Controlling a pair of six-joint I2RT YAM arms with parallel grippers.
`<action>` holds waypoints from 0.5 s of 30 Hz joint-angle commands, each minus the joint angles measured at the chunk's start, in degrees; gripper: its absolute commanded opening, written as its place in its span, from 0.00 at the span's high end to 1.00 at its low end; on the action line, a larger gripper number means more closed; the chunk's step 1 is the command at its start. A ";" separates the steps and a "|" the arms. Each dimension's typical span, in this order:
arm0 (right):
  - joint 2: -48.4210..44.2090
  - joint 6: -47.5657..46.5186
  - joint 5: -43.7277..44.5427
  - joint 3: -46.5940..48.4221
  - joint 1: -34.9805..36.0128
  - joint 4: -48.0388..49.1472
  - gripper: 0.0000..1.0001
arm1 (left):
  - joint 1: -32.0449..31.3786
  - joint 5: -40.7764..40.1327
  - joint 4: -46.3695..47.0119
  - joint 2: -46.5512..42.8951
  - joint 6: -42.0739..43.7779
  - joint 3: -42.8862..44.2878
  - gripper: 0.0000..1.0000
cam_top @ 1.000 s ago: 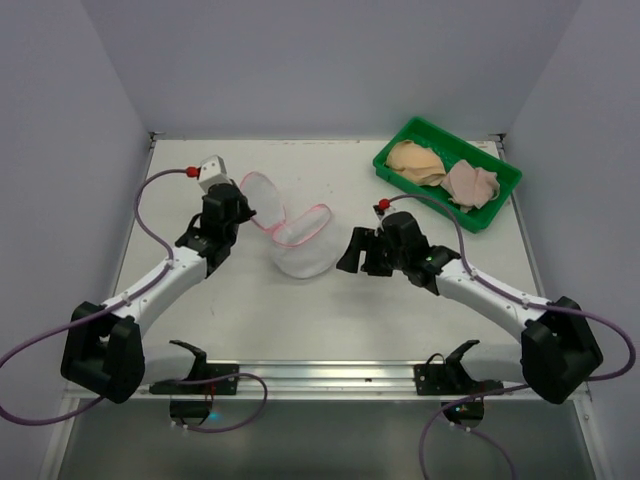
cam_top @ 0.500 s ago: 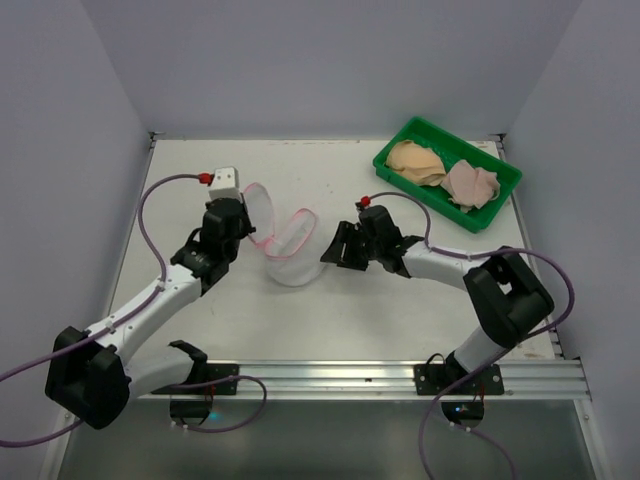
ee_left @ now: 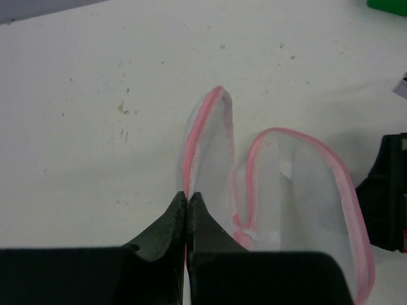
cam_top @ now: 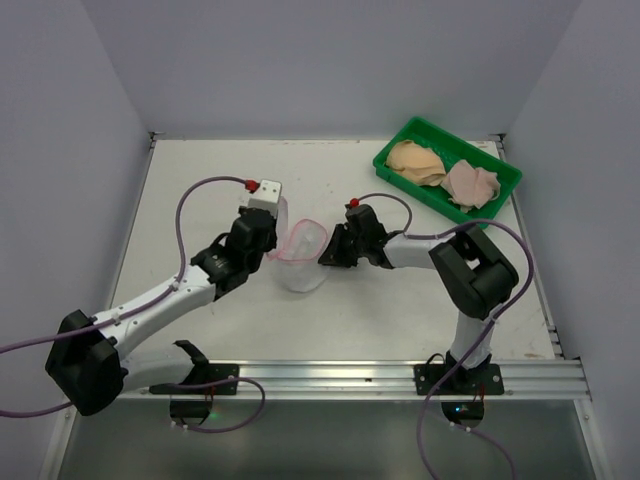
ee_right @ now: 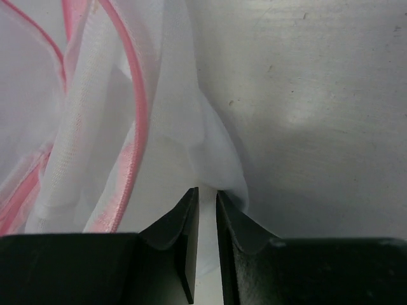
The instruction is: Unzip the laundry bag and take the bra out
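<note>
White table (cam_top: 200, 200) inside a pale, bare-walled booth. Near the middle of it, the laundry bag (cam_top: 300, 265): a slack pouch of white mesh, raised off the surface between two arms, pink zip trim (ee_left: 189, 146) looping round two gaping lobes. By the look of it, already unzipped.

At 9 o'clock of the bag, the left gripper (ee_left: 187, 198), clamped tight, the pink trim running straight in between the jaws. At 3 o'clock, the right gripper (ee_right: 206, 198), closed to a sliver on a fold of white mesh at the pouch's edge.

Out at 2 o'clock, well apart, a green tray (cam_top: 432, 193) with a tan garment (cam_top: 415, 160) and a pinkish garment (cam_top: 472, 185) lying in it. Nothing coloured visible through the mesh. Cannot tell whether anything remains inside, nor whether either piece in the tray is the bra.

Likely trouble from here:
- Losing the mesh out of the right jaws, given so thin a bite on loose netting.
- Stretching or tearing the netting by tugging across the trim, not along the opening.
- Folding the pouch shut on itself and hiding the mouth by lifting both ends together.
- Knocking wrist against wrist, with both so close across the bag.
</note>
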 commanded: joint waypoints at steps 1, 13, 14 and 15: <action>2.67 0.36 -0.04 2.31 0.38 1.11 0.81 | -4.33 -1.23 0.60 1.45 6.61 3.06 1.00; 3.91 -0.60 0.75 1.62 0.38 1.72 0.82 | -18.84 -9.14 -0.89 13.23 13.05 5.78 0.84; 3.82 -0.60 0.75 1.53 0.29 1.90 0.81 | -19.72 -9.05 -0.89 13.59 13.05 5.96 0.82; 3.82 -0.60 0.75 1.44 0.29 1.99 0.82 | -20.16 -8.97 -0.98 14.03 12.87 5.96 0.80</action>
